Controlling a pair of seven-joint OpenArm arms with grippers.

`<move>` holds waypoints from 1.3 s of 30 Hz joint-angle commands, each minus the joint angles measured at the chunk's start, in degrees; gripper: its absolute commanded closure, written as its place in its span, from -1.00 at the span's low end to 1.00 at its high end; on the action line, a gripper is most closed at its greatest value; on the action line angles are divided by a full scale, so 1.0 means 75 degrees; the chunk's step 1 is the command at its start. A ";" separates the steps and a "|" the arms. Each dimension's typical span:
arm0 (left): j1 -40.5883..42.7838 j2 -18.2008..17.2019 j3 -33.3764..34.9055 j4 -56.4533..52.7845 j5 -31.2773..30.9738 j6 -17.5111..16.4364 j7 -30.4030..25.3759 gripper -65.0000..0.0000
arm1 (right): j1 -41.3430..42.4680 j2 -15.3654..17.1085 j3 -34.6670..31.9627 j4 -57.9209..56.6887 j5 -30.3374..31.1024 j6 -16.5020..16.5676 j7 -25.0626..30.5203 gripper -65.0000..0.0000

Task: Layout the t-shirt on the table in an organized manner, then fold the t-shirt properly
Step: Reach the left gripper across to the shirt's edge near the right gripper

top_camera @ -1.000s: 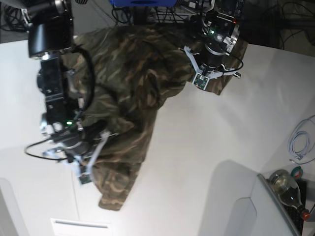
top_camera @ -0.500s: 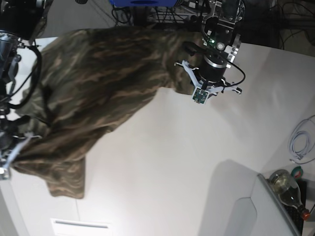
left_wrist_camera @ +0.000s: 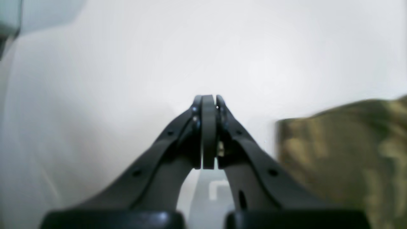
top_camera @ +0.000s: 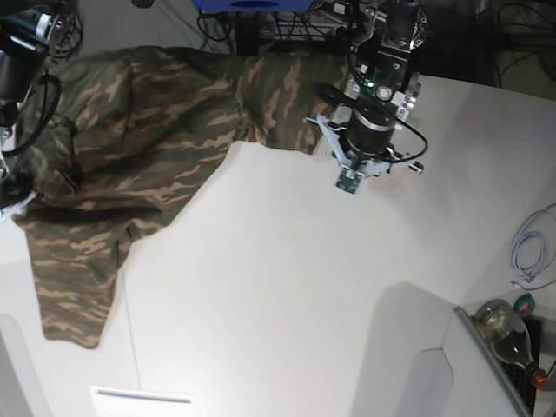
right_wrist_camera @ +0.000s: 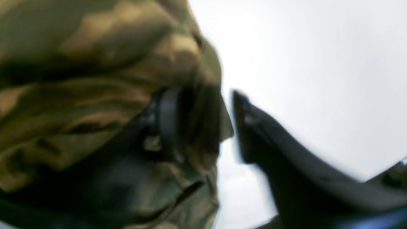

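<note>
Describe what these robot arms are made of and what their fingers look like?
Both arms are black with silver-grey joints, looped black cables and small green lights. The left gripper has slim, curved matte-black fingers with screw holes. The right gripper looks similarly dark, though blurred.

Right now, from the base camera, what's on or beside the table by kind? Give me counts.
Camouflage t-shirt: 1
Robot arms over the table: 2, the left arm and the right arm
White cable coil at the table's side: 1
Glass bottle past the table corner: 1
Total: 5
</note>
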 commanded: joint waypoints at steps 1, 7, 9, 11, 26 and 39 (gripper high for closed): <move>-0.0048 -0.0036 -0.0174 0.0137 0.0050 0.0083 -0.0139 1.00 | -0.0006 0.0085 -0.0115 0.0599 0.0083 -0.0023 0.0208 -0.23; -0.0060 -0.0048 -0.1206 0.0126 0.0050 -0.1030 -0.0150 1.00 | -0.1647 -0.0606 -0.1850 0.3916 0.0118 -0.0011 0.0184 -0.29; -0.0224 -0.0025 -0.1229 0.0137 0.0050 -0.1616 -0.0150 1.00 | -0.1647 -0.0735 -0.2799 0.3705 0.0094 -0.0070 0.0196 -0.27; -0.0470 0.0022 -0.0983 0.0114 0.0074 -0.1945 -0.0150 1.00 | -0.1541 -0.0970 -0.3010 0.3225 0.0094 -0.0210 0.0208 -0.15; -0.4959 0.1697 0.3647 -0.4950 -0.0220 -0.2062 -0.0279 1.00 | -0.3334 -0.1779 -0.0420 0.3975 0.0130 -0.0621 0.0208 0.98; -0.6518 0.1697 0.5792 -0.6978 -0.4674 -0.2027 -0.1053 -0.80 | -0.3651 -0.2072 0.0061 0.3963 0.0118 -0.0562 0.0571 0.98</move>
